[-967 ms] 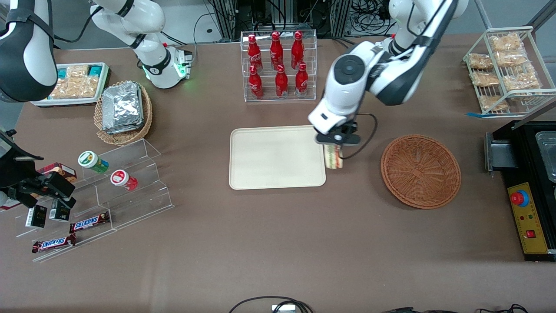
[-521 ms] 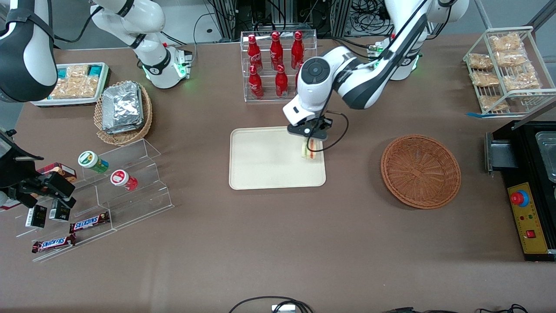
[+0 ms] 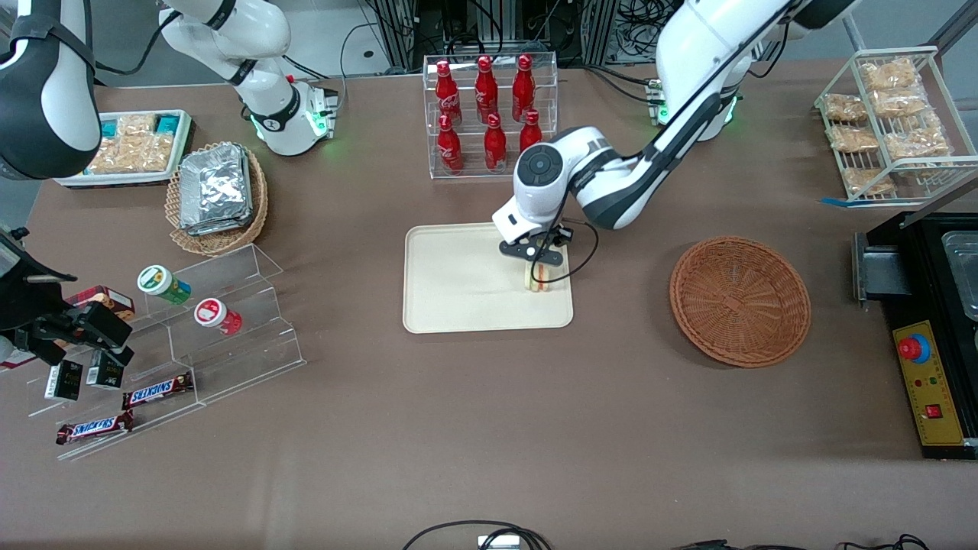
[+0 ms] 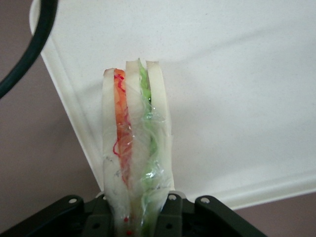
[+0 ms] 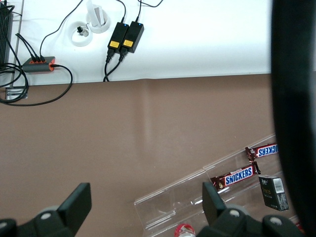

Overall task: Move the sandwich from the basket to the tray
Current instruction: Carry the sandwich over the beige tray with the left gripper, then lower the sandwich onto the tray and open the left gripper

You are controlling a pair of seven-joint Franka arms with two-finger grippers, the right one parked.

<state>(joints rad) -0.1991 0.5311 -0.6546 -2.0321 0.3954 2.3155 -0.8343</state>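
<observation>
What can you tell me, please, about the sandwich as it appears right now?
The sandwich is a small wedge of three pale bread slices with orange-red and green filling between them, wrapped in clear film. It stands on edge, gripped at one end by the left arm's pincer, which is shut on it. It sits over the cream tray, near the tray's edge toward the basket; whether it touches the tray cannot be told.

Six red bottles (image 3: 489, 114) in a clear acrylic rack at top centre; foil packs in a tan wicker basket (image 3: 218, 197) upper left on the brown bench (image 3: 489, 428).
</observation>
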